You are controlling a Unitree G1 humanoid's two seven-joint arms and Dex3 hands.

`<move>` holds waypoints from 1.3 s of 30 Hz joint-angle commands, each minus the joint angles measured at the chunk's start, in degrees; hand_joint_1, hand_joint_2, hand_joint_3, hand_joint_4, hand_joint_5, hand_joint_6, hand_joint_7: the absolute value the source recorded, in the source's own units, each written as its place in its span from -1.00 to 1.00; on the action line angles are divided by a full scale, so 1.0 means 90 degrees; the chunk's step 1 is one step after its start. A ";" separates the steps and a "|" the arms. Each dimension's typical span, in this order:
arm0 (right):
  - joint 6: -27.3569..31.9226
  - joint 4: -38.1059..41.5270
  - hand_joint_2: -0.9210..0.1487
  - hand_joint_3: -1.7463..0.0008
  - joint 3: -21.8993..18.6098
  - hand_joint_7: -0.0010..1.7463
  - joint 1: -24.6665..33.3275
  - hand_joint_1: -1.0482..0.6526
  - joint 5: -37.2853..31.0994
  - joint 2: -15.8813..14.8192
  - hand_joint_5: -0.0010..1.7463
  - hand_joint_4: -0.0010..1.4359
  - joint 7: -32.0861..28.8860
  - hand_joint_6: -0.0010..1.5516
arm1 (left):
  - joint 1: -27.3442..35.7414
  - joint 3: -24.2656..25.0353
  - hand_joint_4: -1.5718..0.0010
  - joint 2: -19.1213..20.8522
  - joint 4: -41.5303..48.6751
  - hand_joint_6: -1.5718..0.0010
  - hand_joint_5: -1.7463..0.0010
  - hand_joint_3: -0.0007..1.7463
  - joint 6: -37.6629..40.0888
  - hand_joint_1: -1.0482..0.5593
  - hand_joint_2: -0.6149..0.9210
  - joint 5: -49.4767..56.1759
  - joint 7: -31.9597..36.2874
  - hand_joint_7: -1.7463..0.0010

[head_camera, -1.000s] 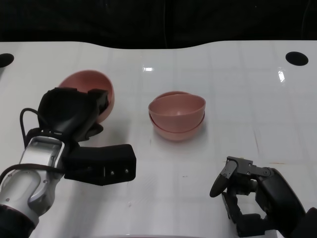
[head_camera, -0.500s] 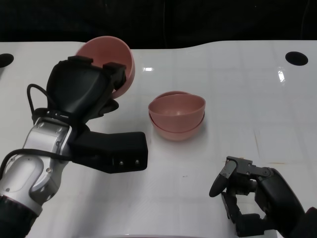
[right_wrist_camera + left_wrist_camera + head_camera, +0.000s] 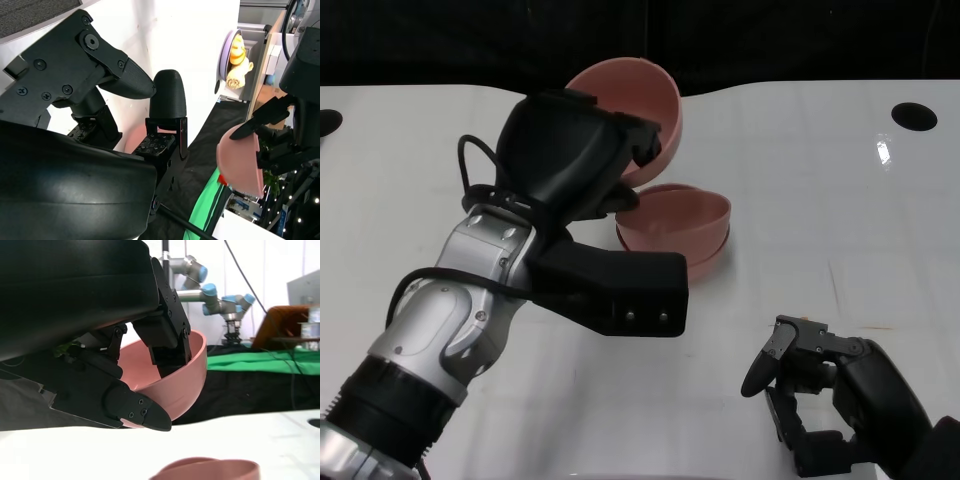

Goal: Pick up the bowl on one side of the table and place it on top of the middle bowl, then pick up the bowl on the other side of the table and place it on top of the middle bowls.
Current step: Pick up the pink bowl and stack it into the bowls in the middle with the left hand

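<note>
Left hand carries a pink bowl in the air beside the stacked pair.

The left hand (image 3: 575, 150) grips the pink bowl (image 3: 645, 100) by its rim, fingers (image 3: 167, 337) hooked inside the cavity and the thumb pressed under the outer wall; the bowl is tilted, clear of the white table (image 3: 820, 180), at about 11 o'clock from the middle stack (image 3: 680, 225) of two bowls. The right hand (image 3: 820, 395) rests at 5 o'clock from the stack, fingers closed, holding nothing.
</note>
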 commanded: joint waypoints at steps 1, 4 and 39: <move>-0.0040 0.0030 0.02 -0.64 -0.0038 0.66 0.0008 0.05 0.0039 0.0027 1.00 0.25 -0.0025 0.03 | -0.0182 0.0001 -0.13 -0.0052 0.0118 -0.40 -1.00 -0.98 -0.0057 -0.07 0.97 -0.0127 -0.0127 0.64; 0.0006 -0.0010 0.02 -0.64 -0.0020 0.66 0.0036 0.05 -0.0012 0.0056 1.00 0.25 -0.0053 0.03 | -0.0242 -0.0004 -0.12 -0.0178 0.0205 -0.38 -1.00 -0.93 -0.0087 -0.06 0.99 -0.0364 -0.0426 0.67; 0.0012 -0.0102 -0.01 -0.59 0.0033 0.65 0.0064 0.02 -0.0180 0.0113 1.00 0.23 -0.0094 0.02 | -0.1009 -0.0398 0.18 -0.0885 0.2442 0.08 -0.40 -0.63 -0.0446 -0.19 1.00 -0.1424 -0.1917 0.63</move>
